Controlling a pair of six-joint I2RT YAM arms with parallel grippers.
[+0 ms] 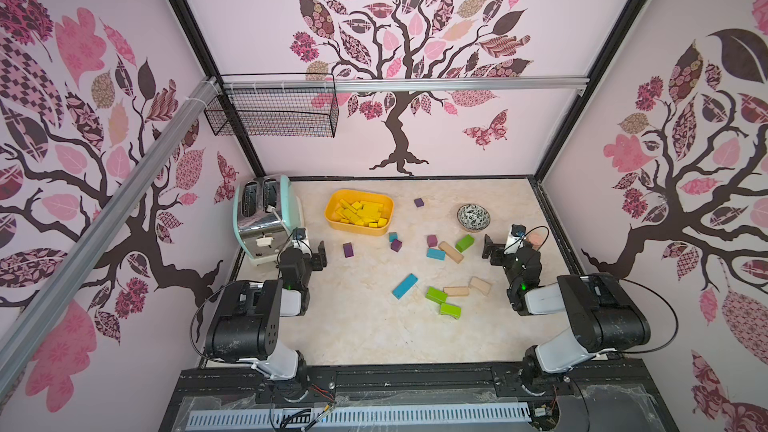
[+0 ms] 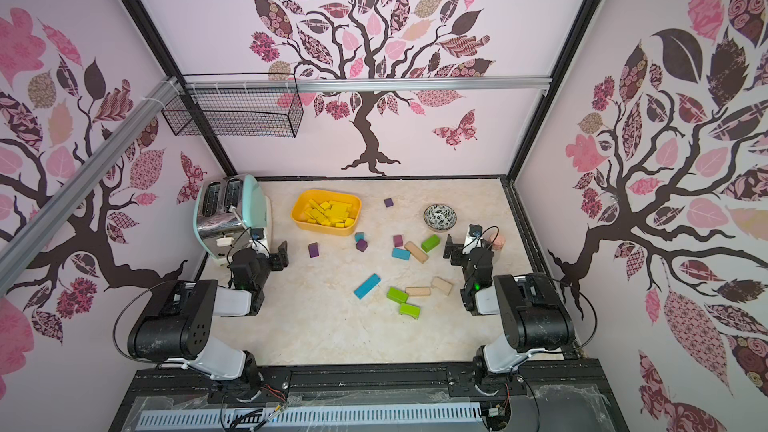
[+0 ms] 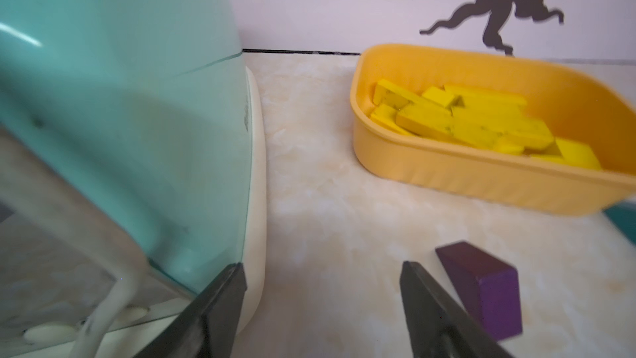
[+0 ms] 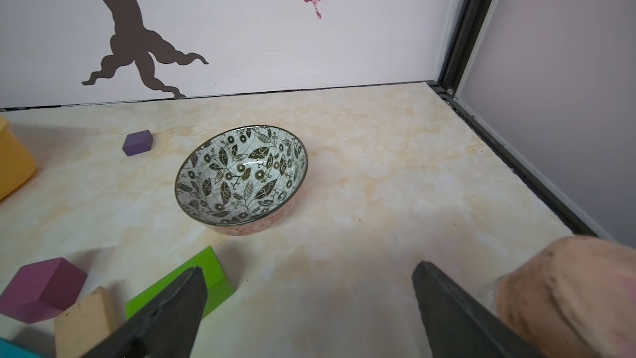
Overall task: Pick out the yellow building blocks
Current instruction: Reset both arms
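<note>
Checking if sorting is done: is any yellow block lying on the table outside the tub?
No: in a top view the yellow blocks all sit inside the tub; none lies on the table.

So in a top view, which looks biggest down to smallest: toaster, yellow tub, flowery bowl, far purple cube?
Toaster
yellow tub
bowl
purple cube
The toaster stands taller, nearer the camera, so it may look extra big.
</note>
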